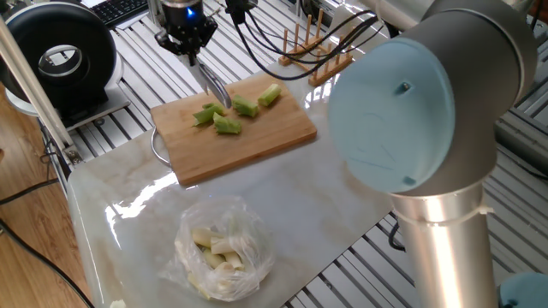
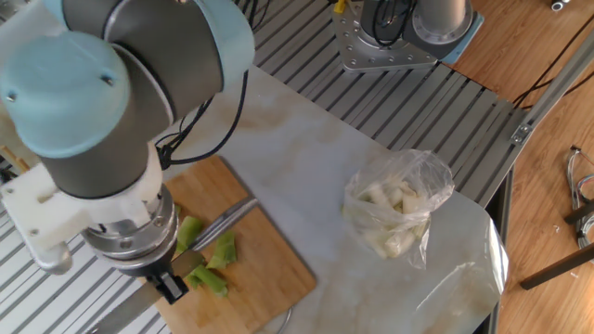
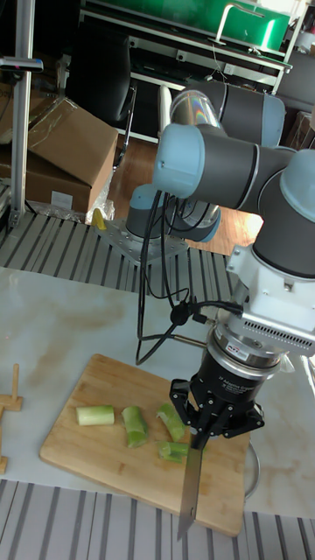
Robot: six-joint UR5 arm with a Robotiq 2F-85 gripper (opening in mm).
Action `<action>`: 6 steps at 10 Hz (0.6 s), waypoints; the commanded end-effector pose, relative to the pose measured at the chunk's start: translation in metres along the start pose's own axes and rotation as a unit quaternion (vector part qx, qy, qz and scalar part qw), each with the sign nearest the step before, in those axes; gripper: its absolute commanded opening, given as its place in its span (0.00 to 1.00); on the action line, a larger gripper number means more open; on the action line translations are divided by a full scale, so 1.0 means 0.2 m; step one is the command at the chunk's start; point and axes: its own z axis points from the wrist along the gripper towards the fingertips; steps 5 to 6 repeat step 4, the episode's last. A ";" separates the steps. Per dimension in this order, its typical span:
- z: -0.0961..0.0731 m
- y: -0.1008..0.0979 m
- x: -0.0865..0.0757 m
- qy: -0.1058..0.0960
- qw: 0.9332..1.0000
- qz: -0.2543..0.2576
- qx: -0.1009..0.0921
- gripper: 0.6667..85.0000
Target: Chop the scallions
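Observation:
Several short green chunks of the scallions point(image 1: 228, 126) point(image 3: 135, 426) point(image 2: 223, 250) lie on the wooden cutting board point(image 1: 257, 141) point(image 3: 83, 455) point(image 2: 274, 274). My gripper point(image 1: 190, 53) point(image 3: 210, 433) point(image 2: 176, 288) is shut on the blade of a knife point(image 1: 214, 88) point(image 3: 190, 490) point(image 2: 225, 221). It hangs over the board's back left part. The handle reaches out over the chunks. Another chunk point(image 1: 270, 96) lies apart near the board's far right corner. The robot arm hides part of the board in the other fixed view.
A clear plastic bag point(image 1: 223, 252) point(image 2: 399, 213) of pale pieces lies on the marble table near its front. A wooden rack point(image 1: 317, 43) stands behind the board, and cables hang from the wrist. A black round device point(image 1: 60, 56) sits at the far left.

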 end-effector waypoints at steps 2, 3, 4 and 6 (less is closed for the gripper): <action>-0.08 0.00 -0.03 0.005 1.000 0.003 -0.005 0.00; -0.09 0.00 -0.04 0.006 1.000 0.001 -0.007 0.00; -0.10 -0.01 -0.04 0.009 1.000 0.002 -0.009 0.00; -0.10 -0.01 -0.04 0.009 1.000 0.002 -0.009 0.00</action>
